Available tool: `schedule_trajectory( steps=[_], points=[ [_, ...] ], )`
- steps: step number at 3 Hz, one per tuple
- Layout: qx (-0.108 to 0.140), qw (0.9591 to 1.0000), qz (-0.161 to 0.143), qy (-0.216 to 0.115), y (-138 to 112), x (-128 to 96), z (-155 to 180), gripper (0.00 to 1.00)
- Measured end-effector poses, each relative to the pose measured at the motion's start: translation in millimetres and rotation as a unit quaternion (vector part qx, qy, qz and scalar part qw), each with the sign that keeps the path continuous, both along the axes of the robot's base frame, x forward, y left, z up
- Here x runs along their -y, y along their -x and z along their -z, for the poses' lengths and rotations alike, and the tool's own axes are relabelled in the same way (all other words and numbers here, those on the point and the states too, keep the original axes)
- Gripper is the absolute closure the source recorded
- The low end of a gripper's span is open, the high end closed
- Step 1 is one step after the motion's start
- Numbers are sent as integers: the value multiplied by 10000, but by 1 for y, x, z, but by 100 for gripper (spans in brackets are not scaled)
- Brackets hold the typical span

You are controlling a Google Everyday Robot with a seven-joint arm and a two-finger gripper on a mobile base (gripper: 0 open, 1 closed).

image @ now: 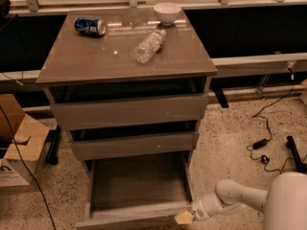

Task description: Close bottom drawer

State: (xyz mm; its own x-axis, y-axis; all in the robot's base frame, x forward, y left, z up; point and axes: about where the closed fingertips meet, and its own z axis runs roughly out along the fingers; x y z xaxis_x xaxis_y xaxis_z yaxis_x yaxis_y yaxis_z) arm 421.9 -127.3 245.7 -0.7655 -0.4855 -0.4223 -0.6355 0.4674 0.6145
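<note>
The bottom drawer (139, 183) of the grey-brown cabinet (124, 56) is pulled far out, its plain grey floor showing. Its front panel (127, 220) runs along the bottom edge of the camera view. The two drawers above it (129, 111) are each a little way out. My gripper (184, 217) is at the end of the white arm (230, 200) that reaches in from the lower right. It sits at the right end of the bottom drawer's front panel, touching or nearly touching it.
On the cabinet top lie a blue can (90, 26), a clear plastic bottle (148, 45) on its side and a white bowl (167, 12). A cardboard box (19, 143) stands on the floor to the left. Black cables (264, 145) lie on the floor to the right.
</note>
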Motion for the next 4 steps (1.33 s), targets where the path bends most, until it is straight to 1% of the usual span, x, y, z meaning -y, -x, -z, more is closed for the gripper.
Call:
schedule_trajectory(
  steps=[1,2,3,4],
  points=[
    [31,9999,125,-49,-3,1,26,100],
    [33,9992,382,-145,-13,2,53,100],
    [33,9992,382,-145,-12,2,53,100],
    [96,9987,451,-203,-23,-2,59,100]
  ],
)
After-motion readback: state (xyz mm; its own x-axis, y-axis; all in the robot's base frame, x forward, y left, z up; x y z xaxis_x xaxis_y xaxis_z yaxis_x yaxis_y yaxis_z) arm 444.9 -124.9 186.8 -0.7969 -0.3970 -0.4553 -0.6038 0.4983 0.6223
